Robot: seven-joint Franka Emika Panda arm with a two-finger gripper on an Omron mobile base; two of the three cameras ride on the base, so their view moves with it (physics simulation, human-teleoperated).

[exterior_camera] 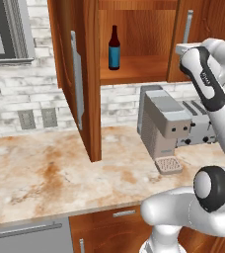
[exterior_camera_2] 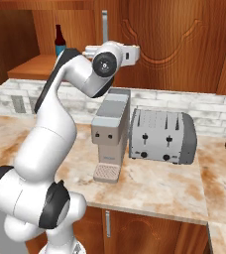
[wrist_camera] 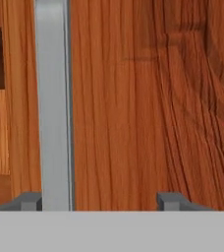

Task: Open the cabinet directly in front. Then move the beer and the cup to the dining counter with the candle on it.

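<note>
The cabinet [exterior_camera: 134, 34] has its left door [exterior_camera: 85, 74] swung wide open, and its right door [exterior_camera_2: 174, 39] is closed. On the wooden shelf inside stands the beer [exterior_camera: 114, 48], a dark bottle with a blue label, also visible as the beer [exterior_camera_2: 60, 39] behind my arm. My gripper [wrist_camera: 100, 202] is open and faces the closed right door up close. That door's silver bar handle [wrist_camera: 52, 108] runs just inside the left fingertip [wrist_camera: 30, 201]. From the right base, the gripper [exterior_camera_2: 136, 50] sits just below and right of the handle [exterior_camera_2: 104, 25]. The cup, candle and dining counter are out of view.
Below the cabinet, a grey coffee machine [exterior_camera: 161, 123] and a silver toaster [exterior_camera_2: 162, 136] stand on the marble wall countertop [exterior_camera: 45, 173]. The open left door juts out over the countertop. Wall outlets [exterior_camera: 35, 118] sit in the brick backsplash.
</note>
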